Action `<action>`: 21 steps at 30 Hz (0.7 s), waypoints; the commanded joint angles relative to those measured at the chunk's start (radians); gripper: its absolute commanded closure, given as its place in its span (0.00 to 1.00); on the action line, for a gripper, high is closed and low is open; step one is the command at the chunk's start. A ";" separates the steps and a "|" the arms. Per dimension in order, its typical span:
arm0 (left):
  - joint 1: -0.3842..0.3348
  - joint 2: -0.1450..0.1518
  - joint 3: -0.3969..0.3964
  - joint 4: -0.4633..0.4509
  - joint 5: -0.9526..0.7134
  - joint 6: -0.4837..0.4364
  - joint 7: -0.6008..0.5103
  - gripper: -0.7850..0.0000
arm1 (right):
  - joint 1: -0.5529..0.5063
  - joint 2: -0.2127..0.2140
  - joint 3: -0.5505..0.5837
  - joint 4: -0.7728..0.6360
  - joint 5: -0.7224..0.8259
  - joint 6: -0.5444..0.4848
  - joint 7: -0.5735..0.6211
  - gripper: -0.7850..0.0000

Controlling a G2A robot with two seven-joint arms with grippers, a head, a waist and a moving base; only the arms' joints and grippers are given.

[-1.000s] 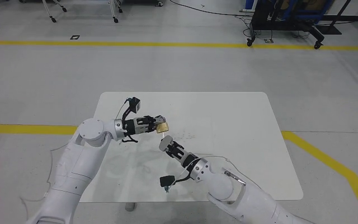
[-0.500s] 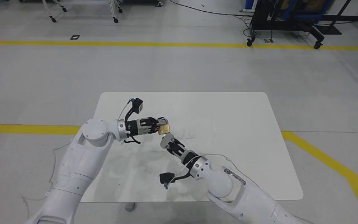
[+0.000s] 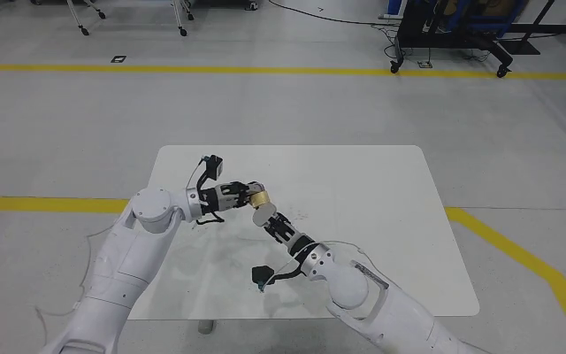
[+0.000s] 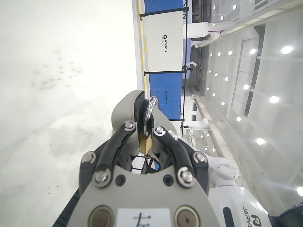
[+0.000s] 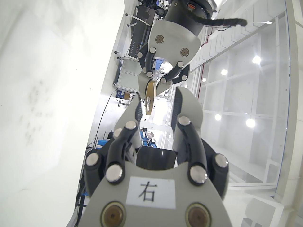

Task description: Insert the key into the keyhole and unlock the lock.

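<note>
One second has brought our right tool slightly closer to the left tool, which pinches the small brass padlock above the white worktop. The right fingers stand spread around the silver key, apparently seated, so gripping and turning looks next.

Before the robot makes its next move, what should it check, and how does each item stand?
1. Lock held in the left gripper: ok.
2. Key sticking out past the lock: ok.
3. Key pushed fully into the lock: cannot tell.
4. Key lined up with the gap of the right gripper: ok.
5. Right gripper closed on the key: not ok, it is open.
</note>
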 commanded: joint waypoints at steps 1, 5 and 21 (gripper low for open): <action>-0.002 -0.002 0.002 0.009 -0.012 0.025 0.012 1.00 | 0.000 0.000 0.000 0.000 0.000 0.000 0.000 0.00; -0.017 -0.006 0.007 0.045 -0.053 0.108 0.017 1.00 | 0.000 0.000 0.000 0.000 0.000 0.000 0.000 0.00; -0.019 -0.026 -0.003 0.085 -0.249 0.116 0.043 1.00 | -0.050 -0.016 0.111 0.125 0.685 0.331 -0.398 0.37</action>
